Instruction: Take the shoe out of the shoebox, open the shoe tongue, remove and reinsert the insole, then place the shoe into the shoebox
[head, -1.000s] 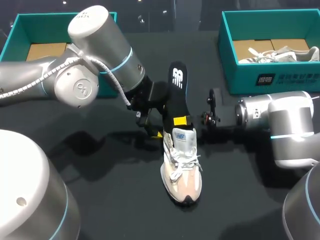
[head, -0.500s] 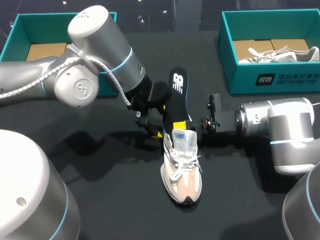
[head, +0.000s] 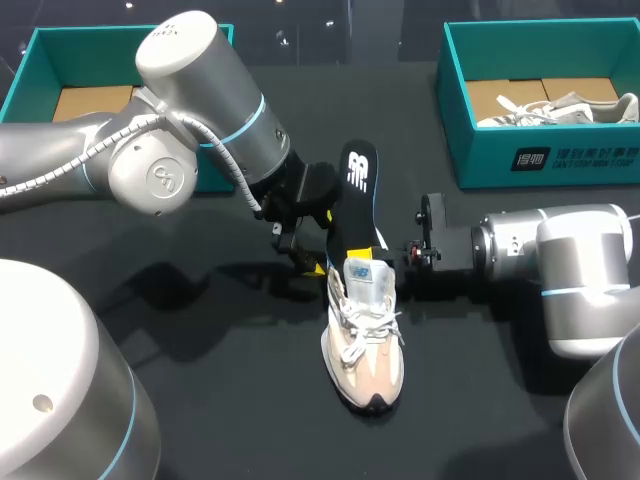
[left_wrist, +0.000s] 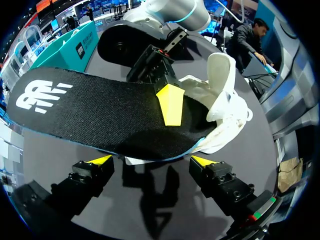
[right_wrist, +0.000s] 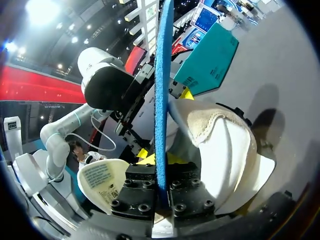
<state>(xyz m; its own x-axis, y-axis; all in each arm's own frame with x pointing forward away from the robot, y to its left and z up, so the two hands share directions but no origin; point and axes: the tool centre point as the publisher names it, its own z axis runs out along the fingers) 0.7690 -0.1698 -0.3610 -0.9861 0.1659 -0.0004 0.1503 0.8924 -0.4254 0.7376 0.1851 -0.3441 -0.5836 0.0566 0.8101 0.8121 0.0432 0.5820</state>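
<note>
Gripping the black insole (head: 358, 190) with the right claw (right_wrist: 161, 192), clenched on it from both flat faces, blue edge running straight out ahead of the fingers. Tilted along its length: front end down in the mouth of the sneaker (head: 365, 330) just under that claw, logo end jutting up and away beyond it. Judged mid-reinsertion, so likely calling for a push along that axis, down toward the sneaker's toe. Left claw (left_wrist: 150, 162) released, fingers spread with nothing pinched, just beneath the insole and beside the sneaker's heel; probably well placed to brace the collar. Sneaker upright on the dark surface (head: 200, 380), tongue lifted, well apart from the teal shoebox (head: 480, 150) behind the right claw and from the second shoebox (head: 20, 75) behind the left.
</note>
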